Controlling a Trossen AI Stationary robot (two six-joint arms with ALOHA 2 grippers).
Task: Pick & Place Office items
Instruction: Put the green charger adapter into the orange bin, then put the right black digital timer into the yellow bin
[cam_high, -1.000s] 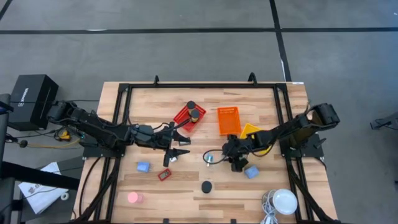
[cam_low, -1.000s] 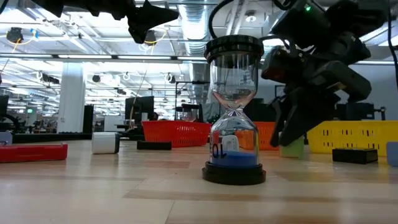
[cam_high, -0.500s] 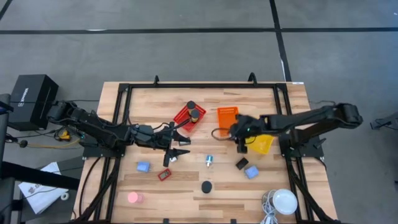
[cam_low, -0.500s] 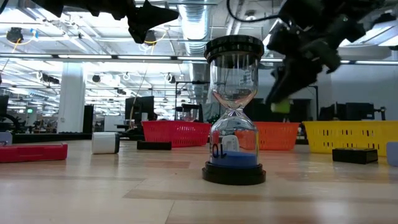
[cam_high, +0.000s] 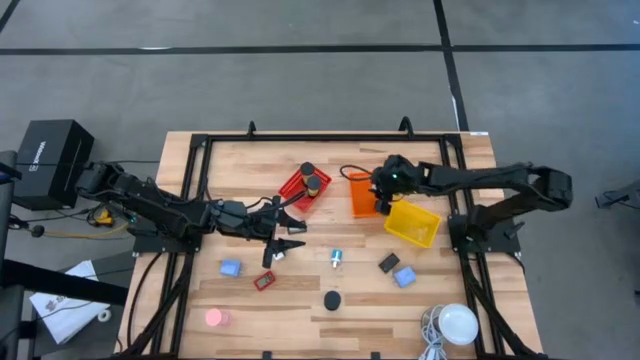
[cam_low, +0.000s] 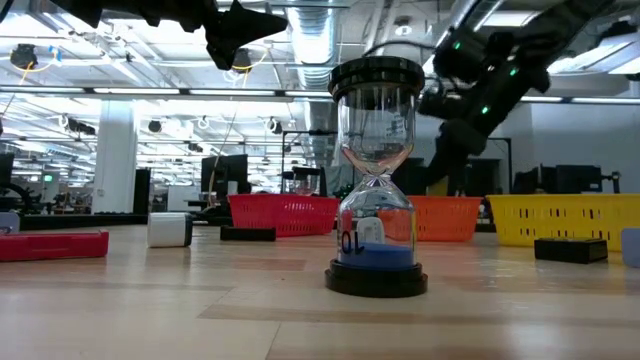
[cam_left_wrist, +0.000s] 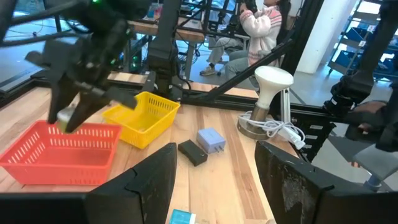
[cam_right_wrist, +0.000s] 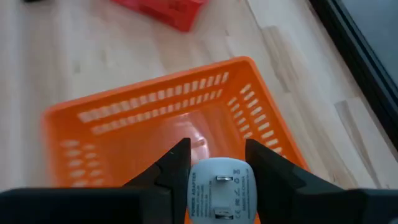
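Right hand (cam_high: 383, 201) is above the orange mesh basket (cam_high: 366, 193), its two fingers closed on a white power adapter (cam_right_wrist: 221, 186); the right wrist view shows the adapter's pronged face between the fingers, with the basket's open interior directly beyond it. In the low view the same hand (cam_low: 447, 158) hangs over the orange basket (cam_low: 452, 217), behind the hourglass (cam_low: 377, 178) with blue sand that stands close to that camera. Left hand (cam_high: 283, 232) is raised over the middle of the wooden worktop (cam_high: 300, 300), just in front of the red basket (cam_high: 304, 188); fingers spread, nothing between them. Red basket holds two brown jars with black lids. Yellow basket (cam_high: 412, 221) lies tilted just beside the orange one. Remaining office items loose on the worktop: blue block (cam_high: 230, 268) and red-framed piece (cam_high: 264, 282) on the left side, pink disc (cam_high: 214, 318) near the front left corner, small silvery bit (cam_high: 336, 258) at centre, black rectangle (cam_high: 388, 263) touching or nearly touching a second blue block (cam_high: 404, 277) on the right. White round lamp (cam_high: 459, 324) at the front right corner. A person sits in the room beyond, seen in the left wrist view (cam_left_wrist: 263, 25).
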